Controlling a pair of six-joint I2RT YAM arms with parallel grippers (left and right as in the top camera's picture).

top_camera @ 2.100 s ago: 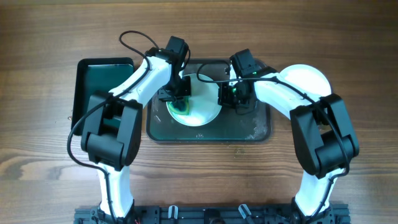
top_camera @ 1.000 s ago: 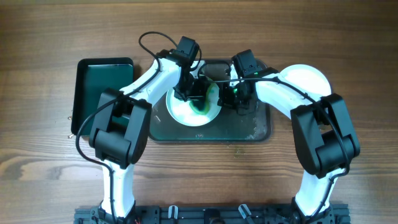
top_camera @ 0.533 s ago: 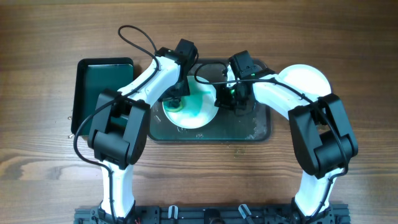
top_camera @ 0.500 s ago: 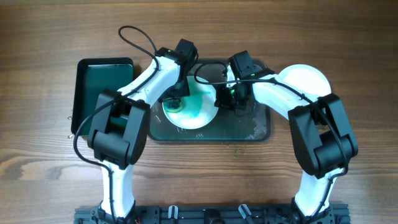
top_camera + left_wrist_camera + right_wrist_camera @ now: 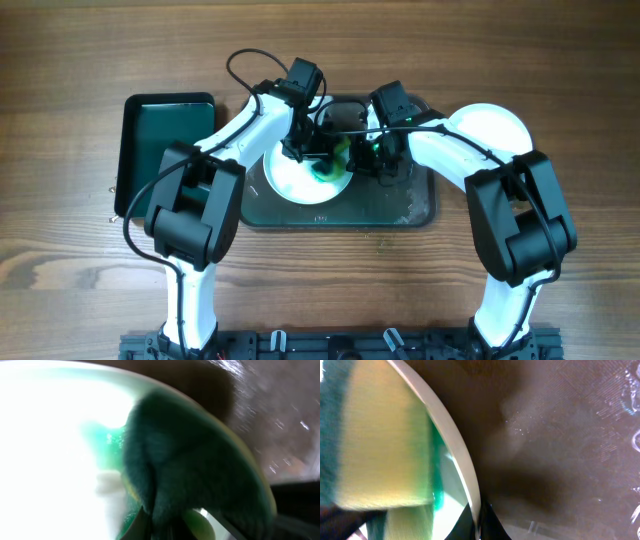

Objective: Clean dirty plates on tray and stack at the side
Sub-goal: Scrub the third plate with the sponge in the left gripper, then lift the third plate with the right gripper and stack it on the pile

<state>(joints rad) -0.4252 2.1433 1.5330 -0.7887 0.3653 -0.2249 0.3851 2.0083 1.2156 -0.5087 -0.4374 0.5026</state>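
A white plate [image 5: 295,178] lies on the large dark tray [image 5: 400,210], with a green-teal smear at its right side. My left gripper [image 5: 318,155] is shut on a green and yellow sponge [image 5: 332,166] and presses it on the plate's right part. In the left wrist view the dark green sponge [image 5: 190,460] covers the wet plate [image 5: 50,435]. My right gripper [image 5: 372,160] is shut on the plate's right rim. The right wrist view shows the rim [image 5: 455,455] between the jaws [image 5: 480,522] and the sponge [image 5: 380,435] beyond it. Another white plate [image 5: 500,122] lies on the table at the right.
A smaller dark green tray [image 5: 165,140] stands on the table to the left of the large tray. Water droplets lie on the large tray's right part [image 5: 570,435]. The wooden table [image 5: 560,80] surrounds both trays.
My left gripper has swept the sponge from the plate's left side to its right side. The teal film over the plate has shrunk to a patch by the sponge. The right gripper has held still.
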